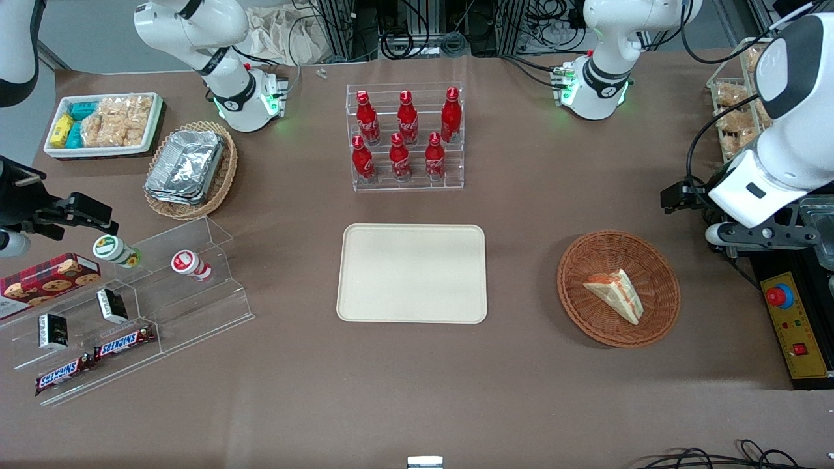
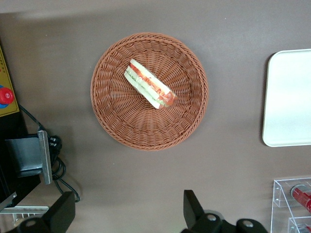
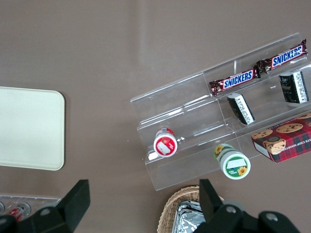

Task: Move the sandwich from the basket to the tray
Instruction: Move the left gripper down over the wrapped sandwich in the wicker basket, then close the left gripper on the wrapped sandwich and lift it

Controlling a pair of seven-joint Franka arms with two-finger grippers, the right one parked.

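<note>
The sandwich [image 1: 616, 294], a wrapped white-bread wedge with orange-red filling, lies in the round reddish-brown wicker basket [image 1: 658, 273]. Both also show in the left wrist view: the sandwich [image 2: 149, 84] lies near the middle of the basket [image 2: 126, 126]. The cream tray [image 1: 412, 273] lies flat and bare beside the basket, toward the parked arm's end; its edge shows in the left wrist view [image 2: 289, 97]. My left gripper [image 1: 681, 195] hangs high above the table, a little farther from the front camera than the basket. It [image 2: 127, 201] is open and empty, clear of the basket.
A clear rack of red bottles [image 1: 405, 137] stands farther back than the tray. A yellow control box with a red button [image 1: 791, 326] lies beside the basket at the table's end. A clear snack stand [image 1: 130, 306], an oval basket of foil containers [image 1: 190, 168] and a white bin [image 1: 104, 124] are at the parked arm's end.
</note>
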